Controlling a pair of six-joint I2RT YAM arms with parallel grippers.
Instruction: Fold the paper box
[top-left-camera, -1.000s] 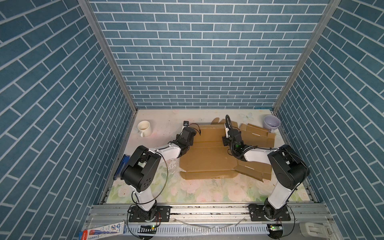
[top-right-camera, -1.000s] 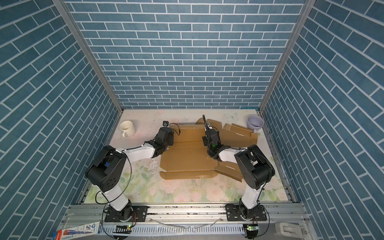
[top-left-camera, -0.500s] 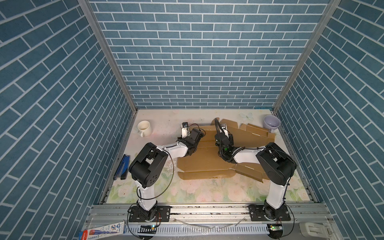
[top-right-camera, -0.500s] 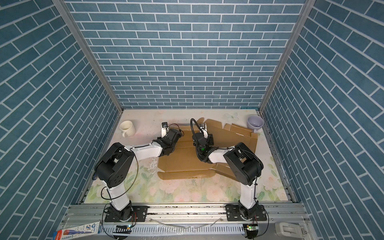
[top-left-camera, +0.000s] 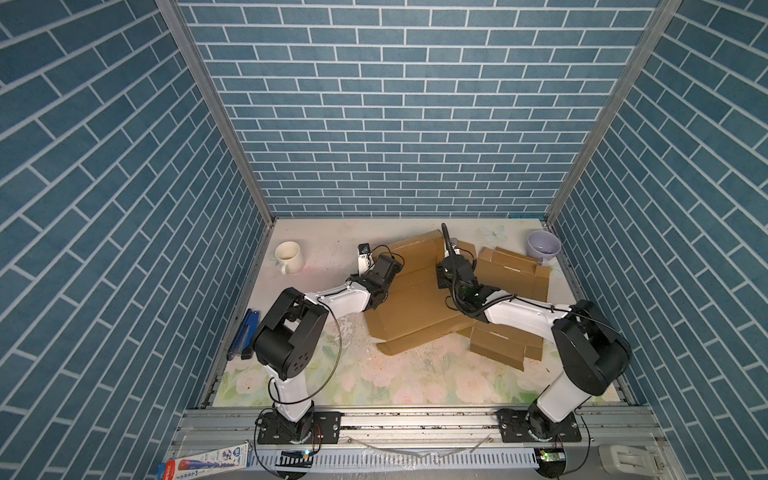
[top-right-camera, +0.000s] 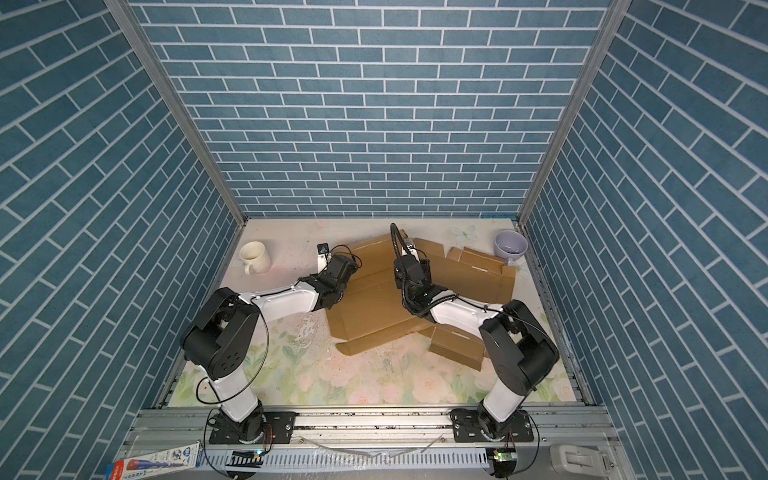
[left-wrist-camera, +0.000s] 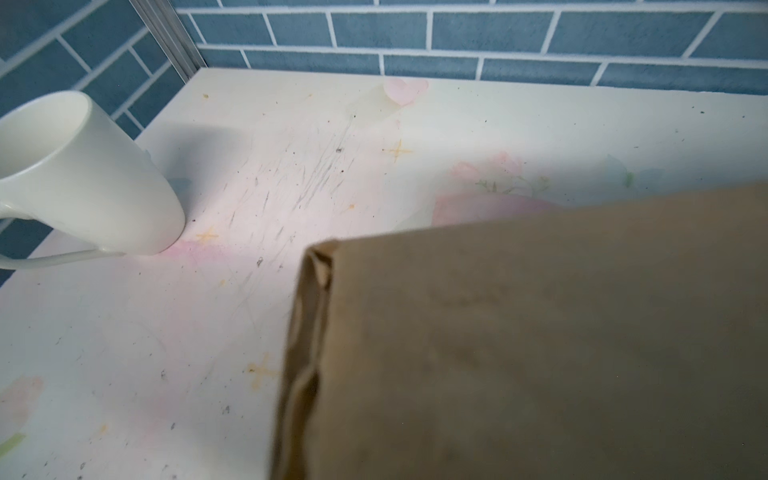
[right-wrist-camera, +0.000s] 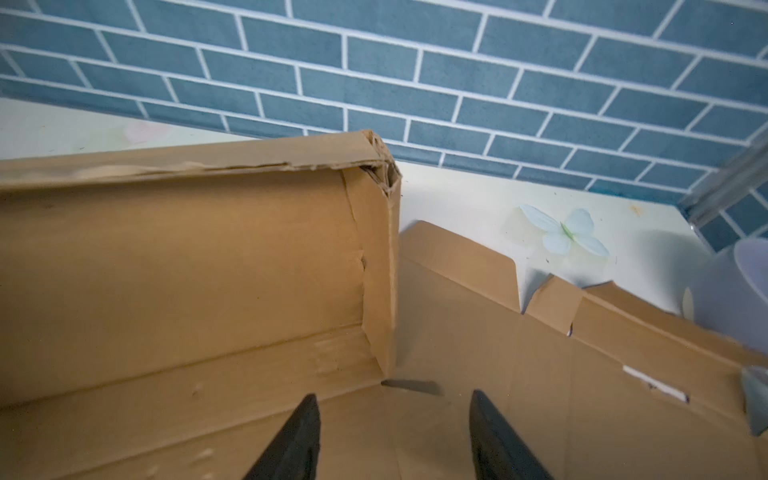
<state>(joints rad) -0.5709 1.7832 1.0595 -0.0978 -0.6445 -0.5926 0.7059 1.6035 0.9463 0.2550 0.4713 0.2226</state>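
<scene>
The paper box (top-left-camera: 415, 303) (top-right-camera: 370, 307) is a brown cardboard sheet lying on the table, with its back wall (right-wrist-camera: 187, 257) folded up. Its right panels are partly folded up. My left gripper (top-left-camera: 388, 266) (top-right-camera: 343, 266) sits at the left end of that wall. In the left wrist view the cardboard (left-wrist-camera: 540, 332) covers its fingers, which are shut. My right gripper (right-wrist-camera: 394, 395) (top-left-camera: 449, 266) stands open well above the box floor, at the right end of the raised wall, with nothing between its fingers (right-wrist-camera: 303, 436).
A white mug (top-left-camera: 288, 255) (left-wrist-camera: 79, 174) stands at the back left. In the back right corner a lilac cup (top-left-camera: 543, 245) (right-wrist-camera: 739, 291) stands against the box's right panel (top-left-camera: 511, 270). A blue tool (top-left-camera: 245, 332) lies by the left wall.
My right gripper has gone from shut to open. The back wall was already up, and the sheet has turned a little on the table.
</scene>
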